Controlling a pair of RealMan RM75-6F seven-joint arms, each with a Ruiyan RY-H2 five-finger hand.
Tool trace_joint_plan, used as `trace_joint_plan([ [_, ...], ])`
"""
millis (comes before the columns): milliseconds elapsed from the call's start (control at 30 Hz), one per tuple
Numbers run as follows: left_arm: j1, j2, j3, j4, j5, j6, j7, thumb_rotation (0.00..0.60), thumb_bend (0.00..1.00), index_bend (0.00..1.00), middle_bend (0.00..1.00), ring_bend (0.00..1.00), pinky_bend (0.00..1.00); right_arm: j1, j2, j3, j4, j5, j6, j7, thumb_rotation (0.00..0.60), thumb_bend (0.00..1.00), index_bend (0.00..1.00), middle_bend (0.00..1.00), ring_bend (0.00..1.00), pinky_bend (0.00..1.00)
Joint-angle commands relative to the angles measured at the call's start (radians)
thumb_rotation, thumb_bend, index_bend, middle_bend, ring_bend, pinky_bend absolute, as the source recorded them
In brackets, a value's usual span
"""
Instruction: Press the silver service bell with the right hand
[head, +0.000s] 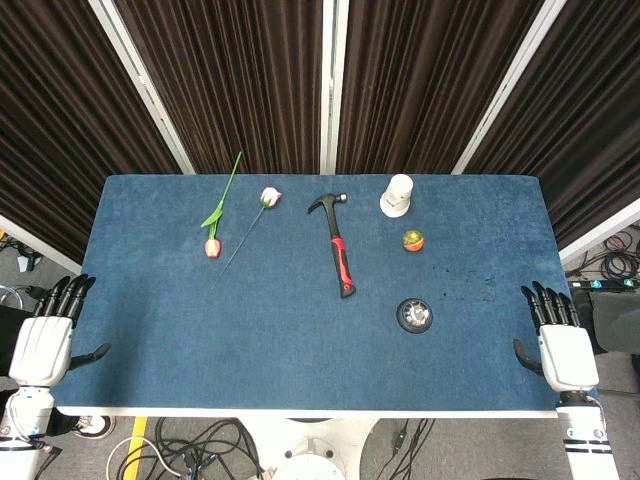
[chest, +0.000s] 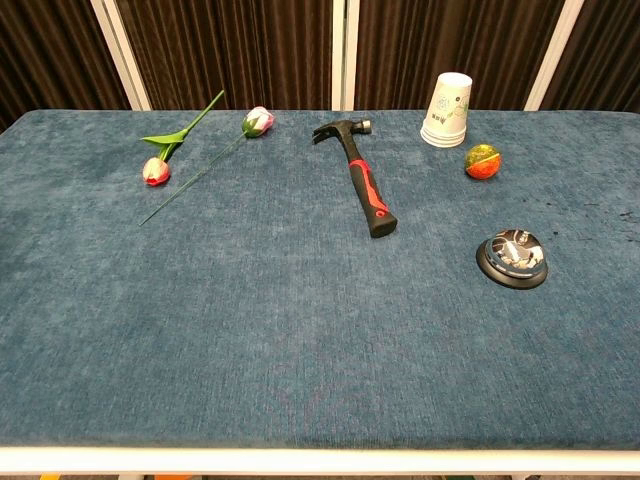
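Note:
The silver service bell (head: 414, 315) (chest: 512, 258), a shiny dome on a black round base, sits on the blue table toward the front right. My right hand (head: 558, 336) hovers above the table's right front edge, fingers straight and apart, holding nothing, well to the right of the bell. My left hand (head: 48, 330) hovers above the left front edge, also open and empty. Neither hand shows in the chest view.
A red-and-black hammer (head: 338, 246) (chest: 365, 186) lies mid-table left of the bell. Behind the bell are a small orange ball (head: 413, 241) (chest: 483, 161) and stacked paper cups (head: 396, 195) (chest: 449, 109). Two tulips (head: 215, 222) (chest: 158, 168) lie far left. Blue cloth table (head: 250, 340).

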Motion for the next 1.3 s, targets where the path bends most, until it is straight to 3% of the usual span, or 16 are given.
trace_joint_plan([
  [33,0.001,0.001,0.000,0.001,-0.001,0.002,-0.001,0.600,0.11,0.09,0.05,0.00,0.15,0.001,0.000,0.000,-0.001,-0.008,0.005,0.001,0.600,0.29,0.00,0.00,0.00,0.00],
  [333,0.001,0.001,0.000,0.005,-0.005,-0.002,-0.006,0.600,0.11,0.09,0.05,0.00,0.15,0.002,-0.008,0.003,0.011,-0.032,0.025,0.015,0.600,0.46,0.00,0.00,0.00,0.00],
  [600,-0.001,0.005,0.004,0.000,-0.009,-0.013,-0.006,0.600,0.11,0.09,0.05,0.00,0.15,0.004,-0.013,0.002,0.008,-0.035,0.023,0.009,0.600,0.77,0.00,0.00,0.00,0.00],
  [733,0.001,-0.002,0.006,0.013,-0.007,-0.009,-0.013,0.600,0.11,0.09,0.05,0.00,0.15,0.006,-0.010,-0.002,0.009,-0.043,0.024,-0.005,0.600,0.99,0.00,0.00,0.00,0.00],
  [867,-0.001,-0.006,0.005,0.022,-0.010,-0.014,-0.018,0.600,0.11,0.09,0.05,0.00,0.15,0.005,-0.021,0.004,0.014,-0.034,0.029,-0.022,0.600,1.00,0.00,0.01,0.00,0.00],
  [967,-0.002,-0.006,0.004,0.023,-0.007,-0.013,-0.019,0.600,0.11,0.09,0.05,0.00,0.15,0.010,-0.029,0.007,0.016,-0.033,0.026,-0.039,0.600,1.00,0.00,0.11,0.05,0.07],
  [1033,-0.002,-0.007,0.006,0.026,-0.007,-0.015,-0.019,0.600,0.11,0.09,0.05,0.00,0.15,0.016,-0.036,0.005,0.021,-0.036,0.019,-0.048,0.600,1.00,0.00,0.31,0.23,0.25],
  [1133,-0.001,-0.007,0.006,0.028,-0.011,-0.017,-0.020,0.600,0.11,0.09,0.05,0.00,0.15,0.031,-0.037,-0.008,0.015,-0.032,-0.024,-0.070,0.600,1.00,0.00,0.71,0.59,0.57],
  [1233,-0.001,-0.010,0.007,0.032,-0.014,-0.018,-0.022,0.600,0.11,0.09,0.05,0.00,0.15,0.048,-0.053,-0.015,0.016,-0.037,-0.050,-0.118,0.600,1.00,0.00,0.83,0.69,0.64],
  [1300,0.000,-0.010,0.007,0.035,-0.015,-0.019,-0.023,0.600,0.11,0.09,0.05,0.00,0.15,0.060,-0.066,-0.020,0.011,-0.041,-0.067,-0.147,0.600,1.00,0.00,0.85,0.71,0.65],
])
